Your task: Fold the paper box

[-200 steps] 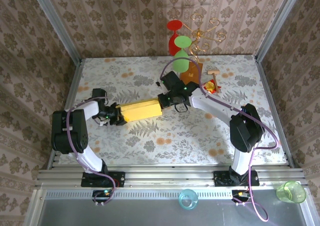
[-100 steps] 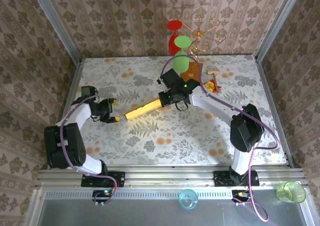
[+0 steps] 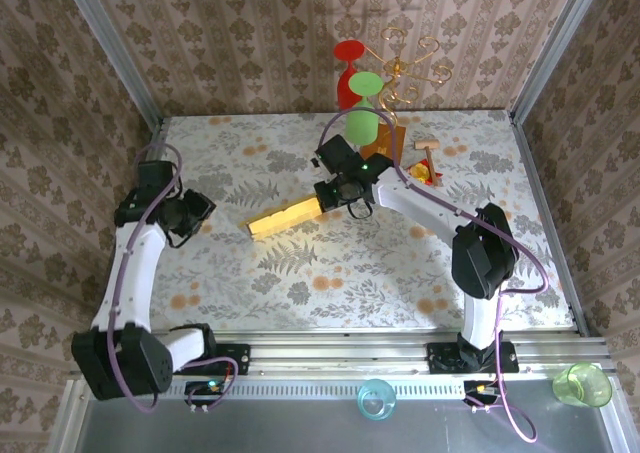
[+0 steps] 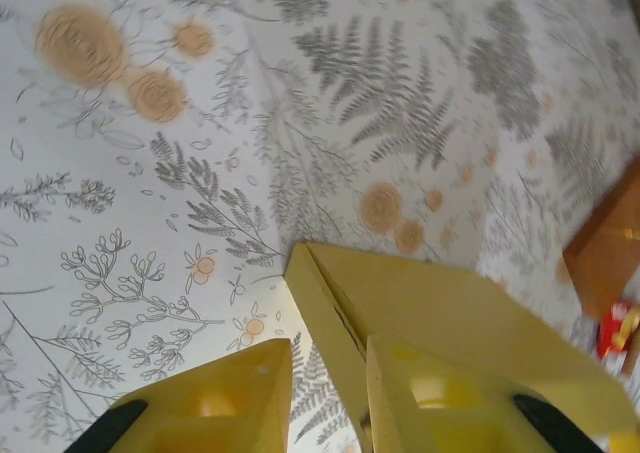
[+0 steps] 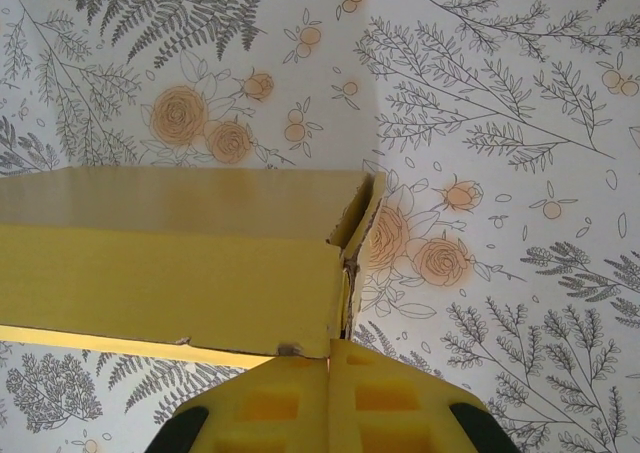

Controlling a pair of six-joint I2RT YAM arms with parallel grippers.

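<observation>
Floral tabletop (image 3: 300,273) | paper box (image 3: 283,216) just 9 o'clock of centre | right gripper (image 3: 325,201) pinches its 2 o'clock end | left gripper (image 3: 197,210) at 9 o'clock edge, slightly parted, empty | advice: hold pinch firm; left should press free end squarely.

- Top external: fixed, high above and behind the arm bases (image 3: 205,358). Tilted down across the whole surface (image 3: 300,273) to its far edge and the walls (image 3: 250,33). Distant.
- Left wrist: low, close, looking obliquely over its own jaws toward the paper box (image 4: 440,313) and the surface's right side.
- Right wrist: very close, looking nearly straight down past its own jaws.
- Shared by all three: the paper box and the floral surface around it.
</observation>
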